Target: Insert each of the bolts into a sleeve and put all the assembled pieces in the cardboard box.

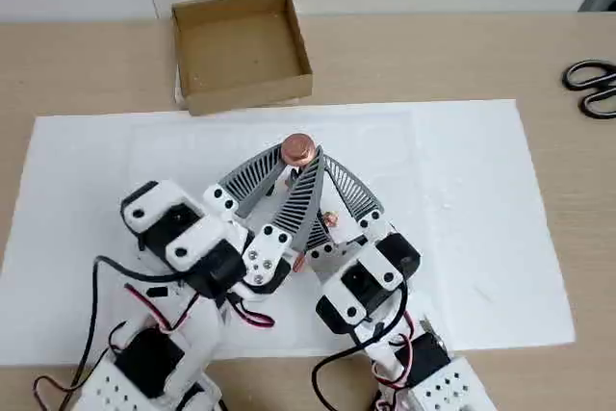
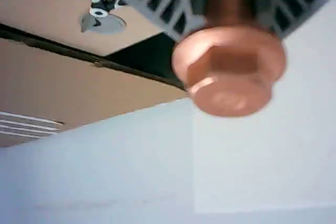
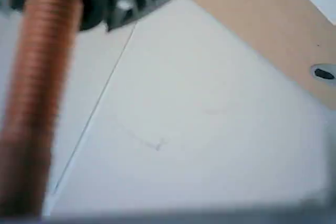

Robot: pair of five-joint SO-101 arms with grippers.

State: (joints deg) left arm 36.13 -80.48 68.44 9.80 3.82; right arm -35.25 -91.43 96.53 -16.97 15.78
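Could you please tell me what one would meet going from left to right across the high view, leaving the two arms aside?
cardboard box → copper bolt → scissors

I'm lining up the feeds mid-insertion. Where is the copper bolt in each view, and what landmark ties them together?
High view: the copper bolt is head up where the two arms meet, above the white paper.
Left wrist view: its head is close to the lens, with the shank clamped in the left tool.
Right wrist view: its threaded shank is close to the lens.
Shared landmark: the white paper.
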